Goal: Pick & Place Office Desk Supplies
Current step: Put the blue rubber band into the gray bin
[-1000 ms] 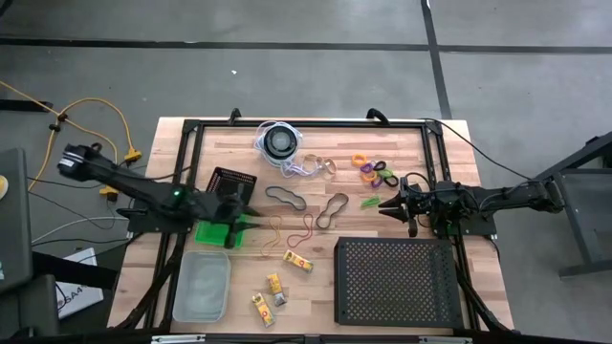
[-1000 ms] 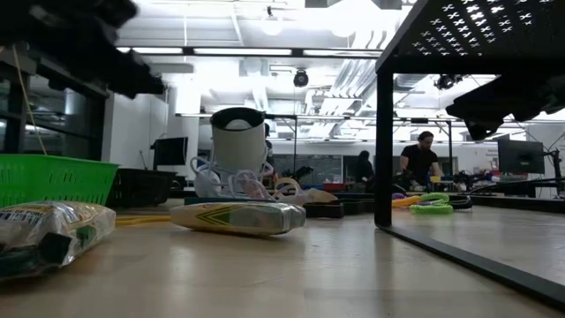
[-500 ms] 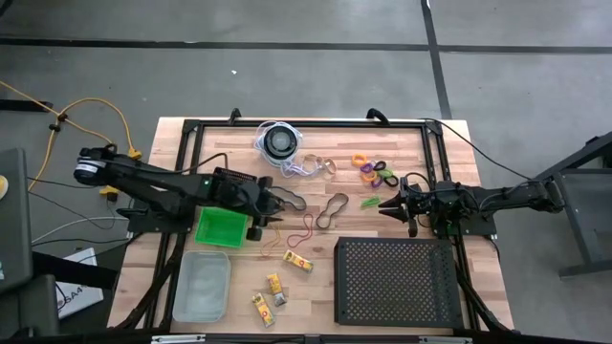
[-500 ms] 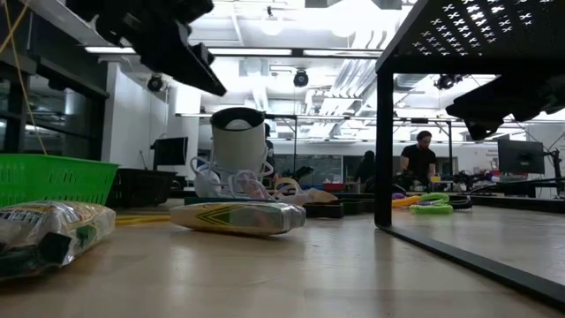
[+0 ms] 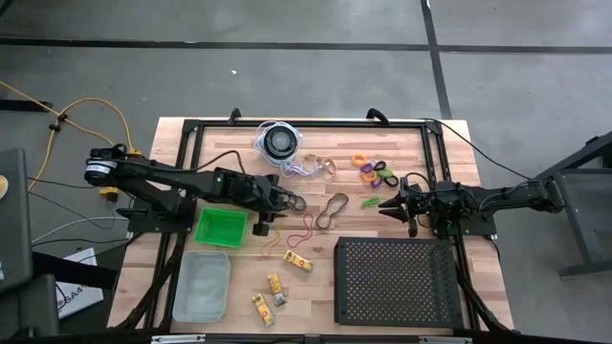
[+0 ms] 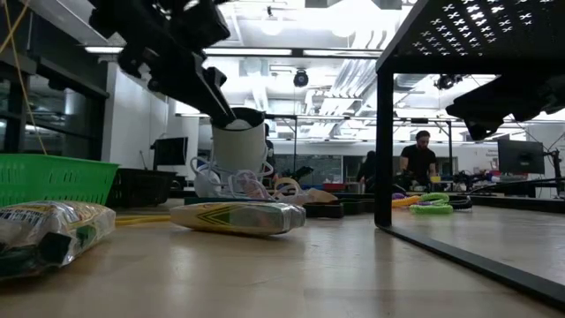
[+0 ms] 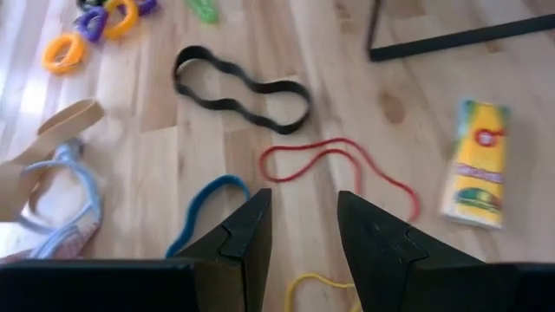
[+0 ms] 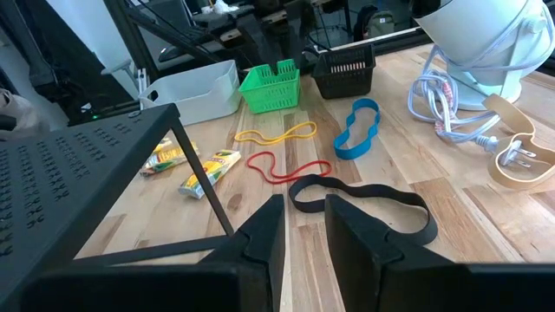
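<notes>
Jaws of the left gripper point(image 5: 290, 202) stand apart, empty, over the blue band point(image 5: 284, 198) at worktop centre; the right gripper point(image 5: 386, 204) waits at 3 o'clock, jaws apart. Left wrist view: red band point(image 7: 334, 169) lies beyond the fingertips point(image 7: 251, 212). Judged light, limp, snag-prone; pinch one strand at a loop end.

place: lab or workshop
floor: bare concrete point(image 5: 287, 76)
background: monitors point(image 6: 169, 151), ceiling strip lights point(image 6: 291, 55), seated person point(image 6: 417, 163)
</notes>
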Tool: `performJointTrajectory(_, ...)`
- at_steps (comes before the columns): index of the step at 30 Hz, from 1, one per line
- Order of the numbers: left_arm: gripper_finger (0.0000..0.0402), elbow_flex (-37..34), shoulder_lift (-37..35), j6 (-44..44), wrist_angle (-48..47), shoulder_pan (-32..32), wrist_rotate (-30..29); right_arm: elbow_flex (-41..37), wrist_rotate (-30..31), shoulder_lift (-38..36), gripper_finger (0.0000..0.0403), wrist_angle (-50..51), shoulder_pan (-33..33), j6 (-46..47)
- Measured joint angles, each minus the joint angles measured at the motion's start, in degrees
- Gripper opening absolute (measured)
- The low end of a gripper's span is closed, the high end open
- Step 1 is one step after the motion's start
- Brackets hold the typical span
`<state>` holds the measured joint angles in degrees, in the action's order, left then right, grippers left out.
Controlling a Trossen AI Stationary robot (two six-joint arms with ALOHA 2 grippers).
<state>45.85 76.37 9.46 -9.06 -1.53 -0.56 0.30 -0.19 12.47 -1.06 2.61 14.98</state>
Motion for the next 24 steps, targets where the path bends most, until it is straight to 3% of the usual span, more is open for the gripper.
performJointTrajectory(13,0.0126,3.3,10.9,5.4,-0.1,7.2,3.9,0.0,0.0,0.0,0.0073,0.0,0.0,0.0)
performJointTrajectory(24,0.0126,7.2,16.3,5.7,-3.0,5.3,-1.9,0.0,0.0,0.0,0.0073,-0.1,0.0,0.0)
